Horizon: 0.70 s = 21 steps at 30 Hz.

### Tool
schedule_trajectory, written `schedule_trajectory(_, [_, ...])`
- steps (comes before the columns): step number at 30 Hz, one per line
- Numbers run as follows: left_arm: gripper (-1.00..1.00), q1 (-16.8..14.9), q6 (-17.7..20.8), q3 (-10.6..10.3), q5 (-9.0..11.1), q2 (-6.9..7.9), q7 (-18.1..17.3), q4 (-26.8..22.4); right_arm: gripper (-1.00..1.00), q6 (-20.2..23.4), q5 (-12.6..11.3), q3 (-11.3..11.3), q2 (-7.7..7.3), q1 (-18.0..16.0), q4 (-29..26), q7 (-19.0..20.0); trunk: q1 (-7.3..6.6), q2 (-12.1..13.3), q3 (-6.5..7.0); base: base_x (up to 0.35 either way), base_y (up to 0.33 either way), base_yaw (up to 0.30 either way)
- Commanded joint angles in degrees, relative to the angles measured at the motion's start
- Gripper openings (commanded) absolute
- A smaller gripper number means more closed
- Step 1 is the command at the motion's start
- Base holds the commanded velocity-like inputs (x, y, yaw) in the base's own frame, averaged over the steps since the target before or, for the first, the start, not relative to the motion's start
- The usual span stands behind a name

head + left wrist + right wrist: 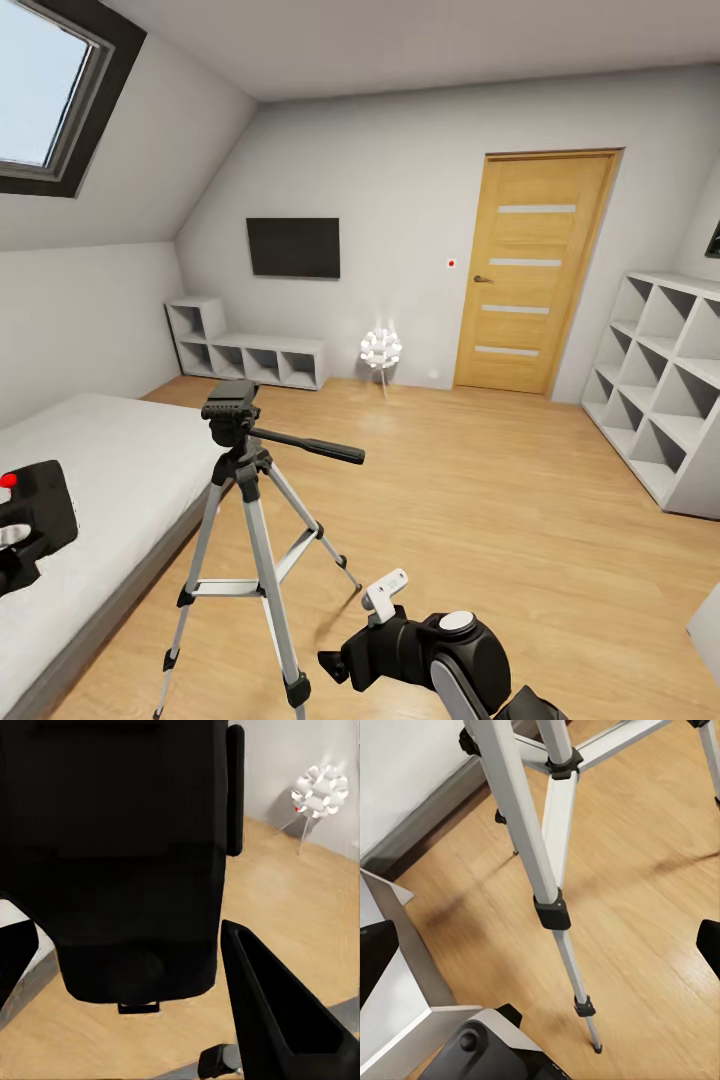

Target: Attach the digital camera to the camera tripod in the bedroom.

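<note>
Room: bedroom with sloped white walls, a skylight (45,85), a wooden door (530,270) and a light wood floor (480,500).
Camera: black box with a red dot on top, in my left claw (15,550) at the left edge of the head view, above the bed's side edge (100,480). In my left wrist view the camera (120,855) sits between my black fingers (277,1012), close up and dark.
Left claw: closed around the camera; fingers lie on both its sides.
Tripod: stands upright on the floor just beside the bed's long edge (245,500). Silver legs spread, black feet on the wood, black head on top with nothing on it, long black handle pointing toward the door side.
Camera to tripod: apart; the camera is lower than the tripod head and to its left.
Right claw: low in the head view, near the tripod's feet (385,600); one black finger shows. I cannot tell how far open it is.
Right wrist view: tripod legs (547,870) and centre brace over the floor, with the bed's edge (412,787) beside them.
Low shelf unit: under the wall screen (293,247), along the far wall (250,355); its open cubbies look empty.
Tall shelf unit: by the right wall (660,380); the cubbies that show hold nothing.
Lamp: small glowing white floor lamp between low shelf and door (381,350).
</note>
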Motion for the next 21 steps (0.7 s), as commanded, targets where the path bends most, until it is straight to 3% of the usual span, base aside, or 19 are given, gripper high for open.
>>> schedule_trajectory(1, [-1.00, -0.39, 0.48, 0.07, 0.25, 2.06, -0.27, -0.41, 1.00, 0.20, 0.45, 0.03, -0.03, -0.06, -0.05, 0.43, 0.02, -0.08, -0.10, 0.000, 0.000, 0.000])
schedule_trajectory(4, [-1.00, -0.93, 0.12, 0.15, 0.16, 4.21, -1.79, -0.72, 1.00, 0.20, 0.48, 0.03, -0.01, -0.06, -0.04, 0.42, 0.02, -0.08, -0.10, 0.000, 0.000, 0.000])
schedule_trajectory(5, [-1.00, -1.73, -0.38, 0.23, 0.06, 5.35, -4.42, -0.76, 1.00, 0.20, 0.50, 0.05, 0.01, -0.06, -0.04, 0.40, 0.02, -0.08, -0.10, 0.000, 0.000, 0.000])
schedule_trajectory(10, [-1.00, -5.52, -1.32, 0.27, -0.67, 8.35, -13.59, -0.31, 1.00, 0.18, 0.53, 0.57, 0.06, -0.06, -0.04, 0.33, 0.02, -0.08, -0.10, 0.000, 0.000, 0.000])
schedule_trajectory(14, [-1.00, -8.74, -1.52, 0.32, -4.07, 10.68, -20.03, -0.17, 1.00, -0.42, 0.56, 1.99, 0.12, -0.06, -0.02, 0.22, 0.02, -0.08, -0.10, 0.000, 0.000, 0.000])
schedule_trajectory(15, [-1.00, -10.64, -1.58, 0.31, -6.04, 11.65, -23.31, -0.15, 1.00, -1.01, 0.58, 2.53, 0.13, -0.06, 0.01, 0.16, 0.02, -0.08, -0.10, 0.000, 0.000, 0.000])
schedule_trajectory(21, [-1.00, -16.01, -1.79, 0.23, -10.95, 12.93, -31.86, -0.39, 1.00, -2.15, 0.62, 3.35, 0.19, -0.08, 0.07, 0.09, 0.02, -0.08, -0.10, 0.000, 0.000, 0.000])
